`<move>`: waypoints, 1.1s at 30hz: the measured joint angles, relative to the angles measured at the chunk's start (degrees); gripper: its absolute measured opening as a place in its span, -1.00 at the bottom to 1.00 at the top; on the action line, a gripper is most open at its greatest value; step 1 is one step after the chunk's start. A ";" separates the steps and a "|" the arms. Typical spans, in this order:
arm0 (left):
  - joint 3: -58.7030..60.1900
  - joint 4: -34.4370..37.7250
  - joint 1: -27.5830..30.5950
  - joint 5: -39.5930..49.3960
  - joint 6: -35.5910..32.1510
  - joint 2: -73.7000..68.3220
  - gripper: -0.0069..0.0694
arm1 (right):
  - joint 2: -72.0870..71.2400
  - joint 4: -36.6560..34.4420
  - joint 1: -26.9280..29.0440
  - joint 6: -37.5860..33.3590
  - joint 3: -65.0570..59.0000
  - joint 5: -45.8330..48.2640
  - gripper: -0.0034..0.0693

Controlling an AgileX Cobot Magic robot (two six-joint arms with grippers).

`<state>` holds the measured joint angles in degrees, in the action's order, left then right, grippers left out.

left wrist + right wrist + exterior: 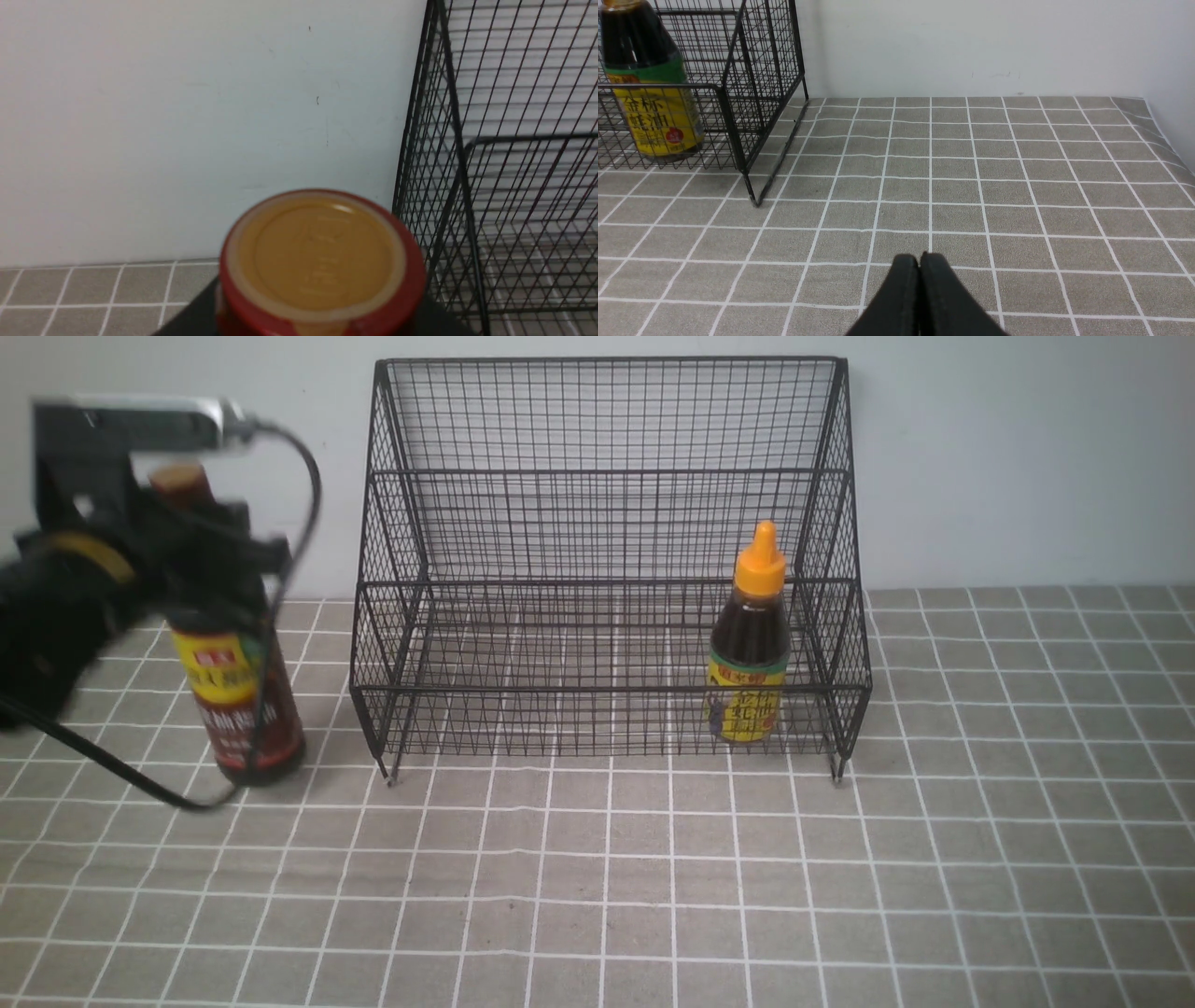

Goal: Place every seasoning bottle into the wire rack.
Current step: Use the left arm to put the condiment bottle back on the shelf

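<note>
Front view, read from left to right. At the far left, the left gripper (210, 560) reaches in from the side at the level of the tall bottle's (238, 700) shoulder. Its black fingers straddle the dark glass just below the brown neck wrap. A side-on hold at this height would leave the base free to clear the low front rail. The outline is blurred, and the left wrist view shows only the bottle's cap (317, 259) from above. Whether the fingers are pinching the bottle or merely bracketing it cannot be told.

The tall bottle stands upright on the worktop (607, 887), outside the wire rack (607, 474) and just beside its left side; it is the item not yet stowed. A cable (303, 495) loops from the wrist down in front of the bottle.

At centre, the rack sits against the wall (1027, 448) with its open front toward the robot. Its lower tier is bare across the left and middle, which offers the nearest landing place. Toward the right end of that tier the short bottle (747, 658) stands upright behind the front rail, orange nozzle up, close to the right side panel. Its part of the task appears done.

Right wrist view: the right gripper (919, 261) is held over bare worktop, well apart from the rack's right foot. Its fingers are pressed together on nothing, apparently parked clear of the working arm.
</note>
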<state>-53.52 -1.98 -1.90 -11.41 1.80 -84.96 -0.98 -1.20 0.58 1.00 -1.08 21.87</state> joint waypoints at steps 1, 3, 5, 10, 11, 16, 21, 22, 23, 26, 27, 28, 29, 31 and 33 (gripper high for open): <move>-1.92 -0.09 0.00 2.22 -0.05 1.45 -0.15 | 0.00 0.00 0.00 0.00 0.00 0.00 -0.94; -5.03 -0.13 -0.06 4.45 -0.05 3.75 -0.15 | 0.00 0.00 0.00 0.00 0.00 0.00 -0.94; -7.92 -0.21 -0.64 5.37 -0.04 5.51 -0.15 | 0.00 0.00 0.00 0.00 0.00 0.00 -0.94; -14.84 -0.38 -5.10 5.52 -0.30 6.56 -0.15 | 0.00 0.00 0.00 0.00 0.00 0.00 -0.94; -15.75 -0.38 -6.13 5.52 -0.30 6.56 -0.15 | 0.00 0.00 0.00 0.00 0.00 0.00 -0.94; -20.67 -0.10 -11.59 4.85 0.17 4.52 -0.15 | 0.00 0.00 0.00 0.00 0.00 0.00 -0.94; -25.33 -0.10 -14.24 3.37 0.17 -1.06 -0.15 | 0.00 0.00 0.00 0.00 0.00 0.00 -0.94; -25.74 -0.10 -14.43 3.32 0.17 -2.36 -0.15 | 0.00 0.00 0.00 0.00 0.00 0.00 -0.94; -25.85 -0.10 -14.50 3.30 0.17 -2.62 -0.15 | 0.00 0.00 0.00 0.00 0.00 0.00 -0.94; -26.91 -0.10 -14.84 1.99 0.21 -7.06 -0.15 | 0.00 0.00 0.00 0.00 0.00 0.00 -0.94; -27.06 -0.10 -14.84 1.71 0.24 -8.22 -0.15 | 0.00 0.00 0.00 0.00 0.00 0.00 -0.94; -27.10 -0.10 -14.84 1.30 0.29 -9.28 -0.15 | 0.00 0.00 0.00 0.00 0.00 0.00 -0.94; -27.13 -0.10 -14.84 0.88 0.29 -10.04 -0.15 | 0.00 0.00 0.00 0.00 0.00 0.00 -0.94; -27.27 -0.10 -14.84 -0.72 0.35 -11.26 -0.15 | 0.00 0.00 0.00 0.00 0.00 0.00 -0.94; -27.38 -0.10 -14.84 -1.68 0.35 -11.89 -0.15 | 0.00 0.00 0.00 0.00 0.00 0.00 -0.94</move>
<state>-80.90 -2.08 -16.74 -13.09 2.15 -96.85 -0.98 -1.20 0.58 1.00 -1.08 21.87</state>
